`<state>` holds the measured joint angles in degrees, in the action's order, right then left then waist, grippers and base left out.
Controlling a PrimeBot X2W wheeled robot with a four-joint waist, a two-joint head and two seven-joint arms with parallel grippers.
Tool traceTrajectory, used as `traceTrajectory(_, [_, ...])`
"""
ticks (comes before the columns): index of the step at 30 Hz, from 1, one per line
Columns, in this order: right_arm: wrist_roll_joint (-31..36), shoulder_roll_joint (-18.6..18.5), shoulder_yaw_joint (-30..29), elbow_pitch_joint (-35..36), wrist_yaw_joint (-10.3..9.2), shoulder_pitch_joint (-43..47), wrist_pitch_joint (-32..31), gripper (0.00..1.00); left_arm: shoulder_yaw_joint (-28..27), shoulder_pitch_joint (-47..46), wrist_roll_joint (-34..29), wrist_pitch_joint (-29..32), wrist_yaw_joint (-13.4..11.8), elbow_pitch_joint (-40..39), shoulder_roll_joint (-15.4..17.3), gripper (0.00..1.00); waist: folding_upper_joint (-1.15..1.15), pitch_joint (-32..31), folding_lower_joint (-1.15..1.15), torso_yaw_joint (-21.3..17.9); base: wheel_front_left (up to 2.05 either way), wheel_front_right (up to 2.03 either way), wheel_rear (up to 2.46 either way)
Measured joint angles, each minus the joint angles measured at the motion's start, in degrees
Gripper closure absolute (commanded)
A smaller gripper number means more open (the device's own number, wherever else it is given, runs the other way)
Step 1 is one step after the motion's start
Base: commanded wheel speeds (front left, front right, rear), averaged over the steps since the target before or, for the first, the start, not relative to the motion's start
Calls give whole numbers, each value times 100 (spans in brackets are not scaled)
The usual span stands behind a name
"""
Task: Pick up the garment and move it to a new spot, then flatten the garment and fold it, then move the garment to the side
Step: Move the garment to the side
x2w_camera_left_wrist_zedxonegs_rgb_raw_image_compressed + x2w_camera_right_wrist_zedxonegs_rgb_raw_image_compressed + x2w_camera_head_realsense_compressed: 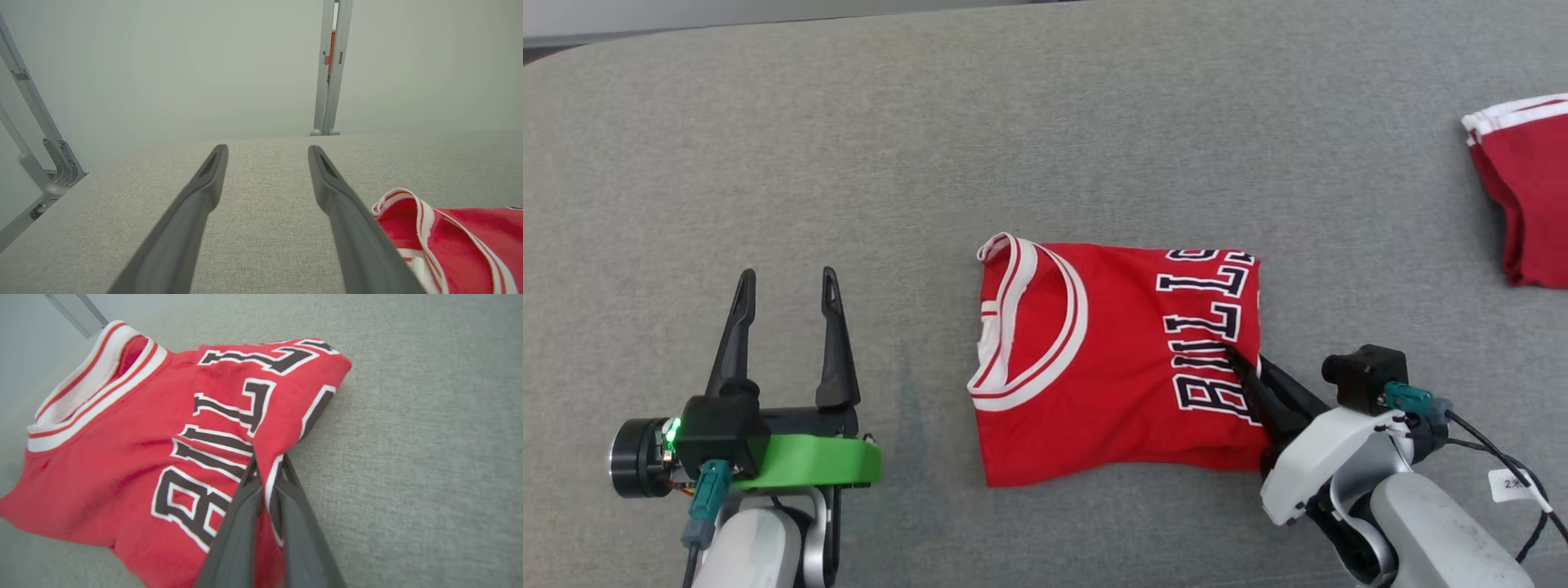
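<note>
Folded red jersey (1111, 367), worktop (1045, 122) centre. Right end effector (1244, 357) clamped on its right edge; right wrist view shows the pinched fold. Left end effector (787, 278) apart. Head view: second red garment (1523, 204), right edge

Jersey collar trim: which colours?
White collar trim with thin red stripes; clearest in right wrist view.
</note>
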<state>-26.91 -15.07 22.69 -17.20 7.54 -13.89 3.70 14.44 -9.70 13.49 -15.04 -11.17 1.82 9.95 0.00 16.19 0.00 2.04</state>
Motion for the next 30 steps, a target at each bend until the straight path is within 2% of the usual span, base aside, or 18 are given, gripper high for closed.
traceTrajectory(8, [-245, -423, -43, 0, 0, -83, 52, 100, -15, -15, -53, 0, 41, -85, 48, 0, 0, -5, 0, -813, 0, 0, 0])
traceTrajectory(16, [-556, -700, -1, -200, 0, -880, 229, 100, 111, -290, -145, 86, 148, -127, 151, 0, 0, 154, 0, -1551, 0, 0, 0])
traceTrajectory(22, [-746, -1024, -33, -628, 0, -1967, 348, 100, 302, -660, -290, 168, 260, -172, 168, 0, 0, 515, 0, -1744, 0, 0, 0])
traceTrajectory(27, [-939, -1607, -468, -1155, -1, -2633, 578, 100, 493, -989, -379, 214, 355, -193, 141, 0, 0, 904, 0, -1705, 0, 0, 0])
traceTrajectory(30, [-1051, -1794, -768, -1436, -1, -2889, 721, 100, 564, -1107, -414, 236, 366, -205, 140, 0, 0, 1133, 0, -1635, 0, 0, 0])
